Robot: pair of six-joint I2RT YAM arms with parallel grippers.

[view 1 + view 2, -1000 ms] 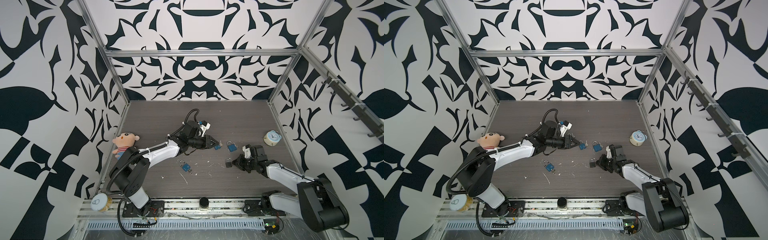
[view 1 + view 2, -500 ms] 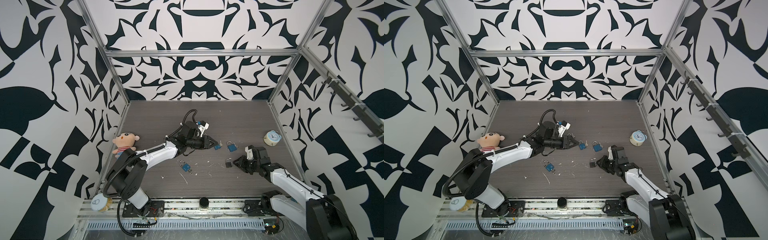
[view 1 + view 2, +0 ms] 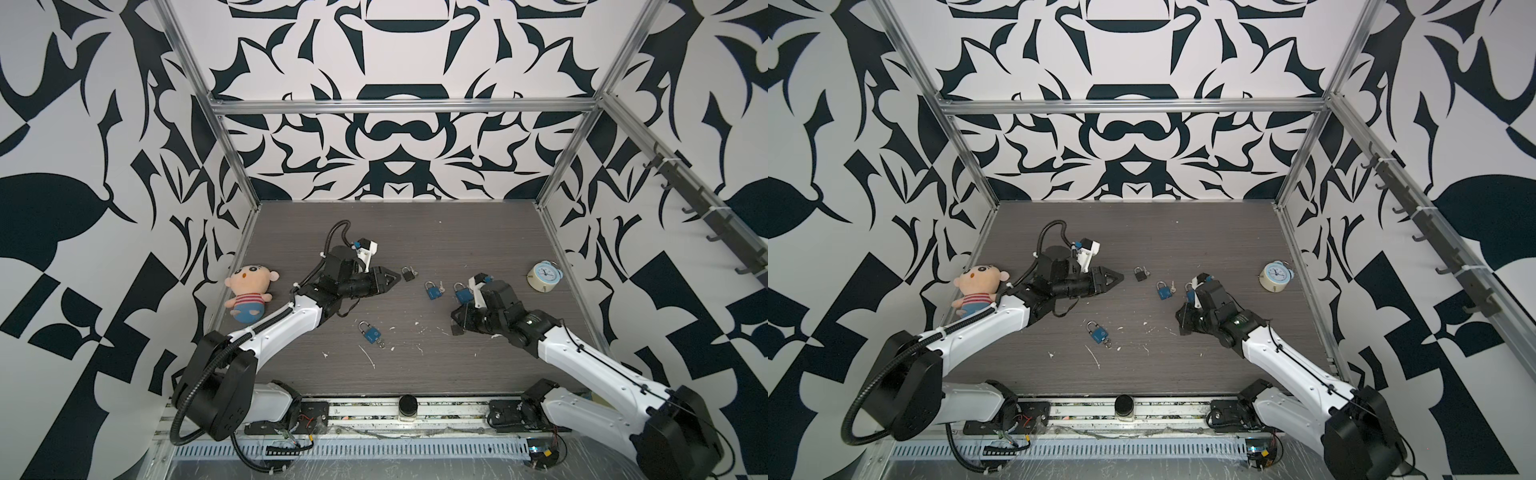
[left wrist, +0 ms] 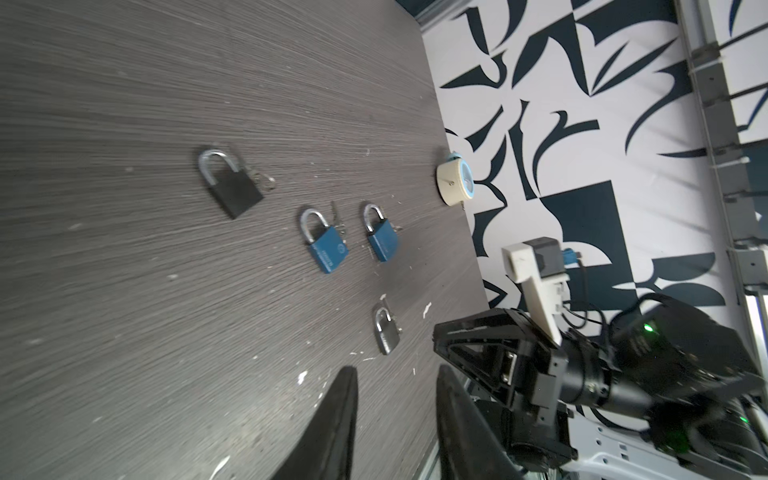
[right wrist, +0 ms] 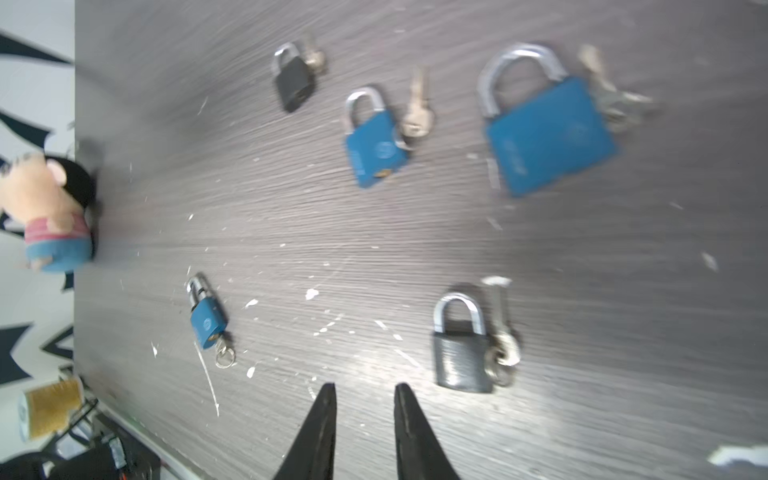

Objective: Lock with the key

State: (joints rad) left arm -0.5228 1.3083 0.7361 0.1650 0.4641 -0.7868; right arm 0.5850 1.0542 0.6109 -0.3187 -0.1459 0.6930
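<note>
Looks like the approach step. The right fingers (image 5: 322, 419) hang parted and empty over the tabletop (image 3: 415, 232). The grey padlock (image 5: 461, 353) lies flat just beside their tips, toward the right edge, its key (image 5: 500, 328) alongside. Next they'd probably need to centre on that key. The left fingers (image 4: 336, 415) are parted too, holding nothing.
</note>
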